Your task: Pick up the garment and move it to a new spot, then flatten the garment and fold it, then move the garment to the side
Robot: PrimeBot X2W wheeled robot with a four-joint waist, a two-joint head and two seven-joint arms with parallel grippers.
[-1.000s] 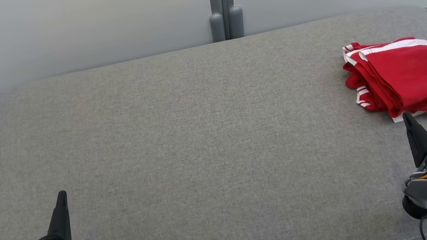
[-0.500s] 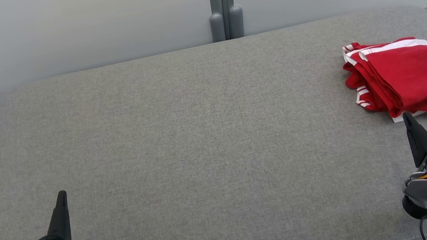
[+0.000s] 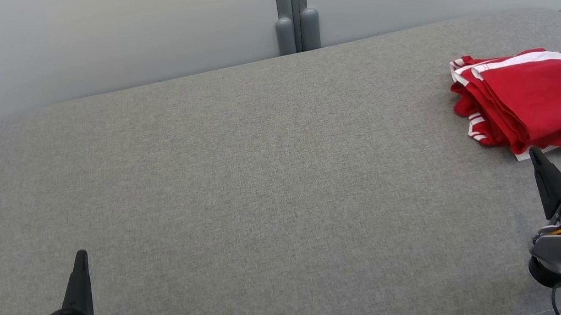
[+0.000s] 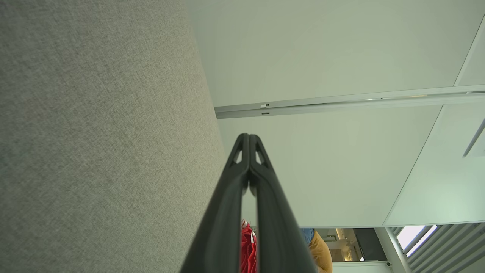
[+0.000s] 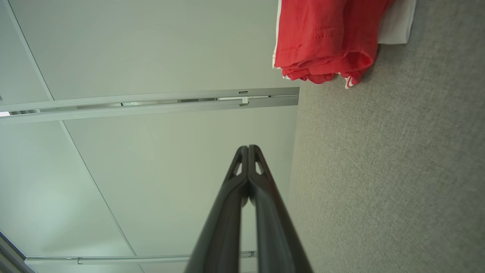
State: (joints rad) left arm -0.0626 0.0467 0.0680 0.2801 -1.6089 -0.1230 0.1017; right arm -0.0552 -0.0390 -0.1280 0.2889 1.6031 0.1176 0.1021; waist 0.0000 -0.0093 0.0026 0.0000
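The garment is red with white stripes and lies folded in a compact stack at the right end of the grey fabric surface. Its folded edges show at the top of the right wrist view, and a red sliver of it shows in the left wrist view. My right gripper is shut and empty, its tip just short of the garment's near edge. At the lower left my left gripper is shut and empty, far from the garment. Both pairs of fingers press together in the wrist views.
Pale wall panels with a grey post stand behind the surface's far edge. The garment lies close to the surface's right edge. A broad stretch of grey fabric runs between the two grippers.
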